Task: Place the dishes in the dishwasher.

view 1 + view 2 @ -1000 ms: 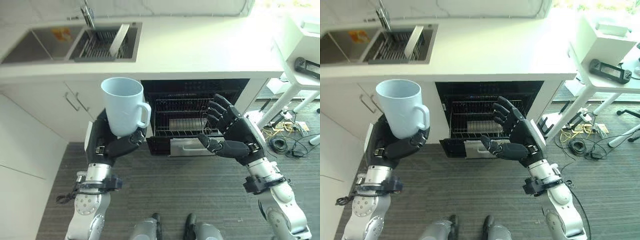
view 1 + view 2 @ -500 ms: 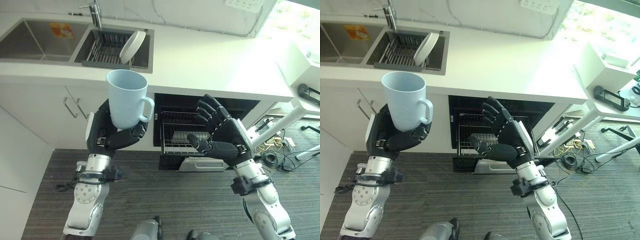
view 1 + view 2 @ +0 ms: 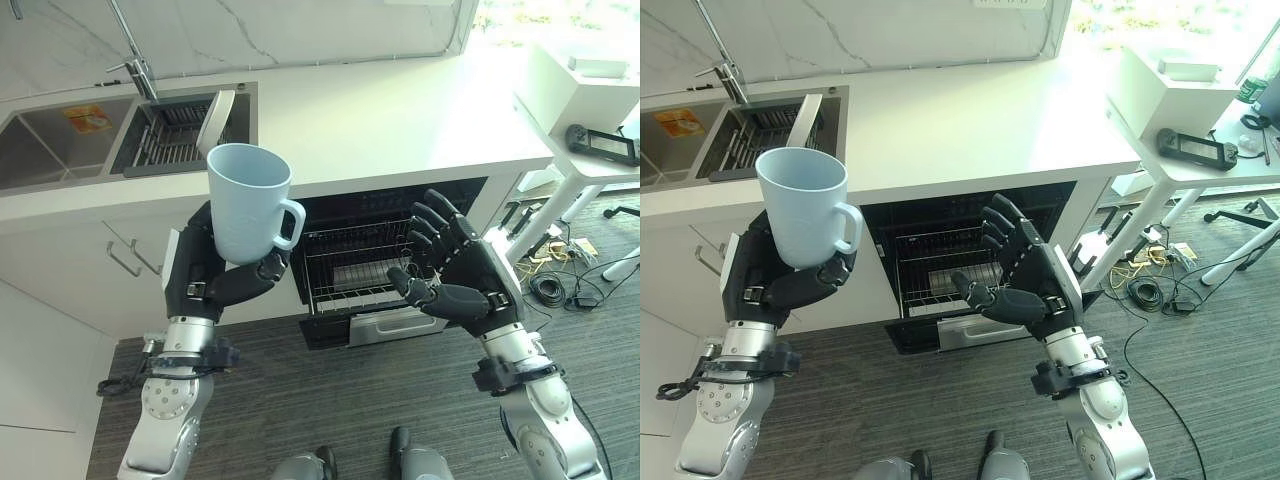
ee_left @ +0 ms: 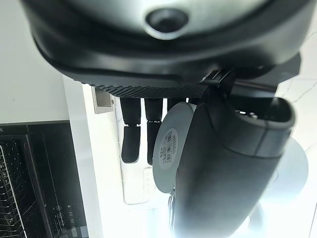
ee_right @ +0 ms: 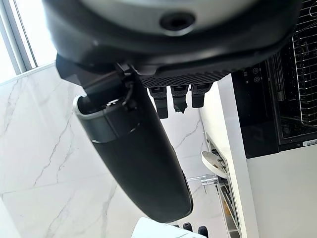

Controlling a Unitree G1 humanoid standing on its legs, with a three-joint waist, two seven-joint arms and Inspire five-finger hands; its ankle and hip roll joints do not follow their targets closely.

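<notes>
A pale blue mug [image 3: 246, 204] stands upright in my left hand [image 3: 216, 280], whose fingers and thumb curl round its lower part; its handle points right. In the left wrist view the mug's base [image 4: 171, 148] shows past the thumb. My right hand [image 3: 468, 284] hangs open with spread fingers in front of the open dishwasher [image 3: 380, 215], holding nothing. The wire rack [image 3: 345, 265] is pulled partly out, with a grey tray inside. A white plate [image 3: 217, 115] leans in the sink's dish rack [image 3: 165, 142].
A white counter [image 3: 380, 110] runs above the dishwasher, with a double sink [image 3: 50, 150] and a tap [image 3: 135, 60] at the left. White cabinet doors [image 3: 80, 280] stand left of the dishwasher. At the right stands a white table [image 3: 590, 150] with cables [image 3: 555, 285] on the floor.
The whole picture has shifted, so the camera moved. The left hand still holds the mug upright and the right hand stays open before the dishwasher.
</notes>
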